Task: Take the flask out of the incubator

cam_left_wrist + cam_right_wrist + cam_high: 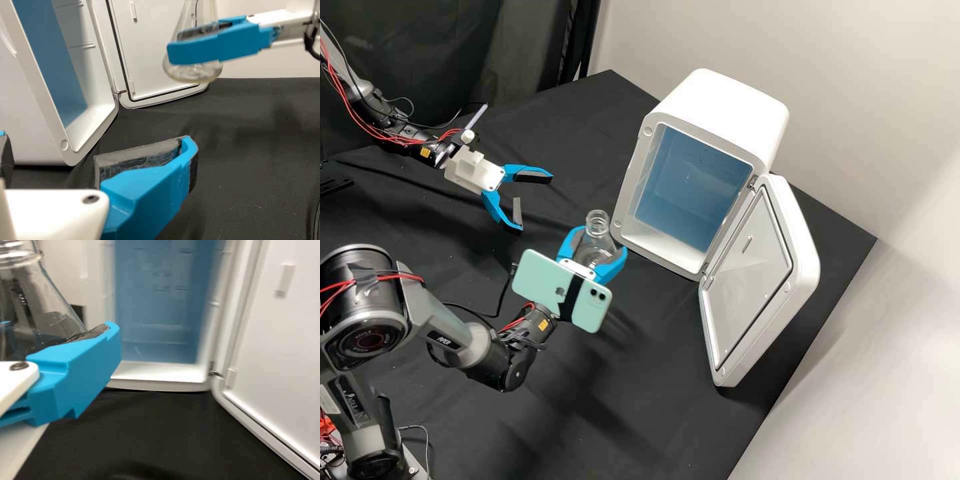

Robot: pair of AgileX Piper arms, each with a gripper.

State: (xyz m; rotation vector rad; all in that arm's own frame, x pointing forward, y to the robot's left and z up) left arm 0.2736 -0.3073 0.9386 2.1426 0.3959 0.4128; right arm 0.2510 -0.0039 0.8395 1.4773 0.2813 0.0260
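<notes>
A clear glass conical flask (pixel 596 235) hangs upright above the bench, just outside the open front of the white incubator (pixel 720 110). My right gripper (pixel 595 257) is shut on the flask's body (pixel 37 305), one blue finger (pixel 75 370) on each side. From the left wrist view the flask (pixel 192 74) shows its round bottom off the cloth, with the right arm's finger (pixel 220 42) across it. The incubator's blue inside (pixel 685 183) holds nothing, and its door (pixel 757 267) stands wide open to the right. My left gripper (pixel 533 202) is open, to the left of the flask.
A mint-green phone (pixel 563 291) is strapped on the right arm's wrist. The black cloth bench (pixel 640 400) ends at an edge right of the incubator's door. Red wires run along the left arm (pixel 380 120). A pale wall stands behind the incubator.
</notes>
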